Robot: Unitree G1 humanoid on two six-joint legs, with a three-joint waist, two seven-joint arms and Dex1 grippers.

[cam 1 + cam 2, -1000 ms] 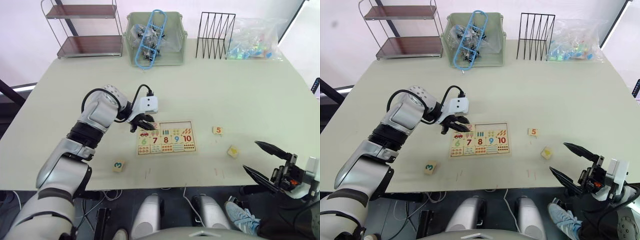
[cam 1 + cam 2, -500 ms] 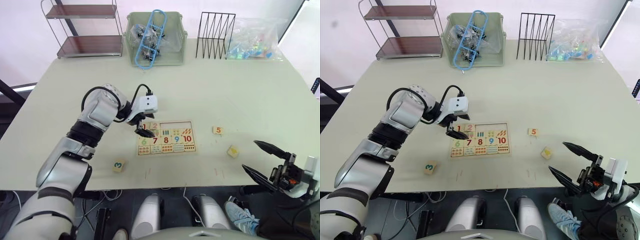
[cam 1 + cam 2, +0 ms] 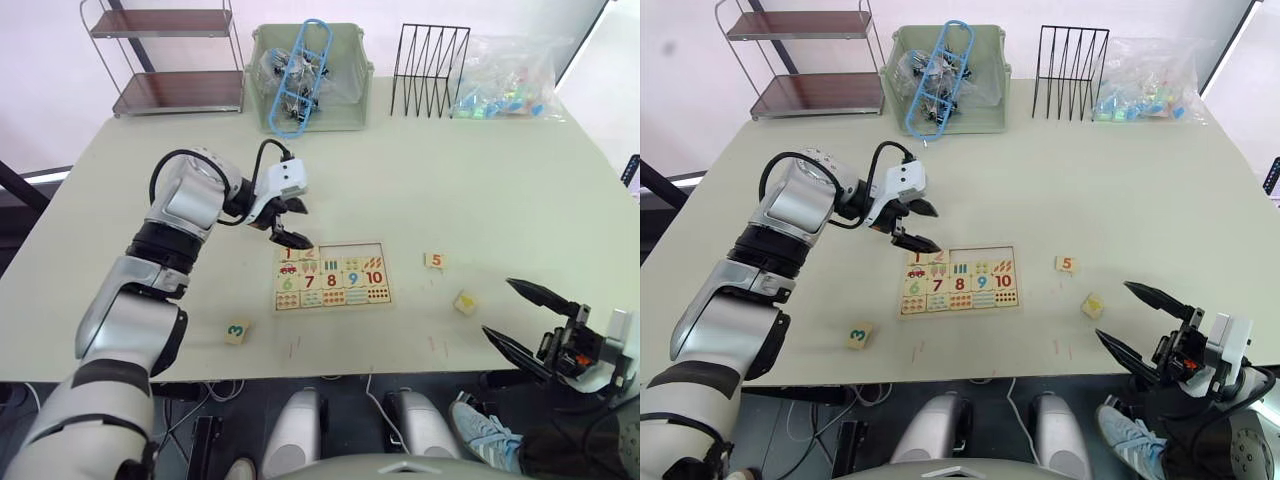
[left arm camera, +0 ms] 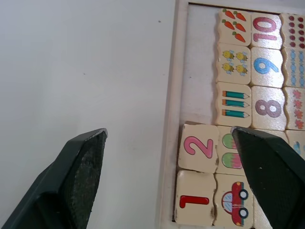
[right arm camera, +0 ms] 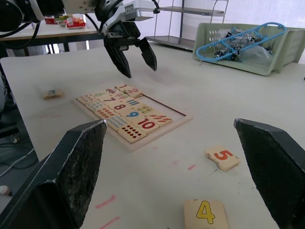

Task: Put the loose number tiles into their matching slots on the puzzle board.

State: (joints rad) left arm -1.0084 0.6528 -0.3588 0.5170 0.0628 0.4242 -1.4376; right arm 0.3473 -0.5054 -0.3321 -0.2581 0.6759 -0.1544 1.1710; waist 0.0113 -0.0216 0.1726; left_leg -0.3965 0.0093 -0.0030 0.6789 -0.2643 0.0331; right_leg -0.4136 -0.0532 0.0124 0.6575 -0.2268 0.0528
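The puzzle board (image 3: 333,292) lies on the table's middle. Tiles 1 (image 4: 194,202) and 2 (image 4: 198,147) sit side by side at the left end of its top row. The other slots (image 4: 200,67) of that row are bare. My left gripper (image 3: 297,225) hangs open just above and behind the board's far-left corner, holding nothing. Three loose tiles lie on the table: tile 3 (image 3: 237,331) front-left of the board, tile 5 (image 3: 435,261) to its right, tile 4 (image 3: 465,302) nearer me. My right gripper (image 3: 522,318) is open and empty at the table's front-right edge, just past tile 4.
Along the table's far edge stand a two-tier shelf (image 3: 170,60), a green bin holding a blue frame and bagged black pieces, a black wire rack (image 3: 430,70) and a clear bag of small coloured pieces (image 3: 505,85).
My left gripper has opened and let go of tile 2 in the top row beside tile 1, then drawn up and back from the board. My right gripper has stayed still.
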